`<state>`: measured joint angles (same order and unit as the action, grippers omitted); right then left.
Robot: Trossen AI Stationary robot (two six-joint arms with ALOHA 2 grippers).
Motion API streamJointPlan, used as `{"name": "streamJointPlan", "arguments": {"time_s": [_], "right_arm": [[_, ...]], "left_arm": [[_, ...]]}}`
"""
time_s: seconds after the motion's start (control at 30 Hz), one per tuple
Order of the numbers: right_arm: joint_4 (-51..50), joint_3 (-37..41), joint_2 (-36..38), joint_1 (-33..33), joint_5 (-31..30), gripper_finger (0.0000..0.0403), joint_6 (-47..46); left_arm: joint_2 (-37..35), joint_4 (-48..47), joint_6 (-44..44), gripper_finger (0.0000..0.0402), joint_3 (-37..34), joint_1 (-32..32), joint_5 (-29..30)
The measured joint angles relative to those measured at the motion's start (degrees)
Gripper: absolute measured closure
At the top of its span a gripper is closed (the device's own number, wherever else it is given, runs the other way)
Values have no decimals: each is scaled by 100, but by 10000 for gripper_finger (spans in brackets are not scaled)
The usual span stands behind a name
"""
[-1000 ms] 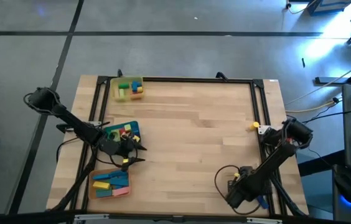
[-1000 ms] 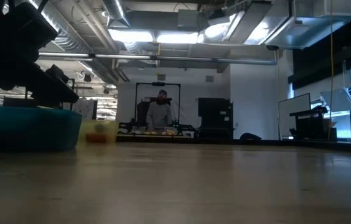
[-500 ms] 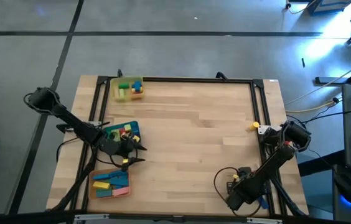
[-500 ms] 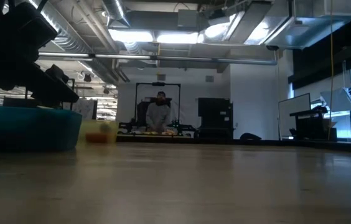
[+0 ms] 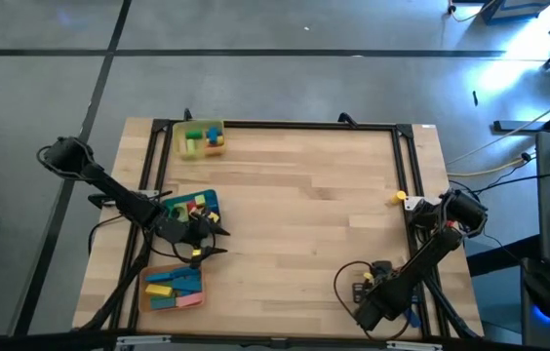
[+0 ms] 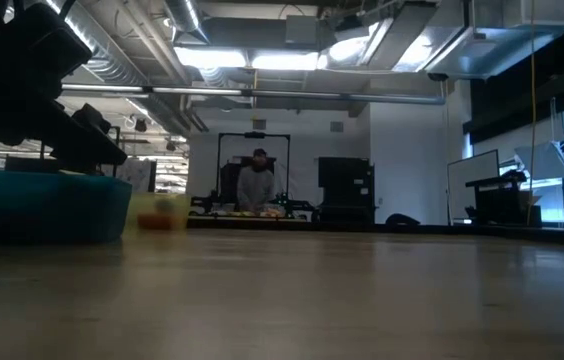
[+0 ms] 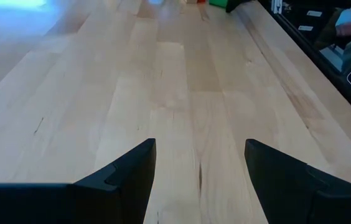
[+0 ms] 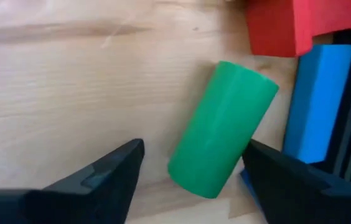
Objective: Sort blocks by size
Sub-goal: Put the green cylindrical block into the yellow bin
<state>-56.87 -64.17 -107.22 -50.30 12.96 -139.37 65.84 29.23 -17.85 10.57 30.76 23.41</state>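
In the right wrist view a green cylinder block [image 8: 222, 130] lies on its side on the wood. A red block [image 8: 284, 25] and a blue block [image 8: 315, 99] lie just beyond it. My right gripper [image 8: 195, 146] is open near the table's near right corner [image 5: 365, 291], pointing steeply down, one finger on each side of the cylinder. My left gripper [image 7: 200, 168] is open over bare wood [image 5: 218, 242], between the blue tray [image 5: 193, 207] and the orange tray [image 5: 173, 289]. Both trays hold blocks, as does the yellow tray [image 5: 201, 137]. My right gripper has one finger [image 8: 269, 168] right beside the cylinder's long side [image 8: 244, 146]; whether it touches, I cannot tell. The other finger [image 8: 116, 165] stands apart from the cylinder, with bare wood between them.
A single yellow block [image 5: 399, 197] lies by the right rail. A black frame [image 5: 285, 125] runs round the table. The wide middle of the table is bare wood. In the low view a person [image 6: 255, 185] stands far behind the table.
My right gripper has tipped a little steeper toward the table, moving slightly down and sideways. The blocks and trays lie as before.
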Motion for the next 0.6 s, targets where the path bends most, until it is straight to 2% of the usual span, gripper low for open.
{"name": "streamJointPlan", "arguments": {"time_s": [0.4,0.6], "right_arm": [[86,7,-9,11,-300,258,155],[91,9,-4,9,-532,257,313]], "left_arm": [[0,-11,26,172,0,0,1],[0,-10,18,172,0,0,1]]}}
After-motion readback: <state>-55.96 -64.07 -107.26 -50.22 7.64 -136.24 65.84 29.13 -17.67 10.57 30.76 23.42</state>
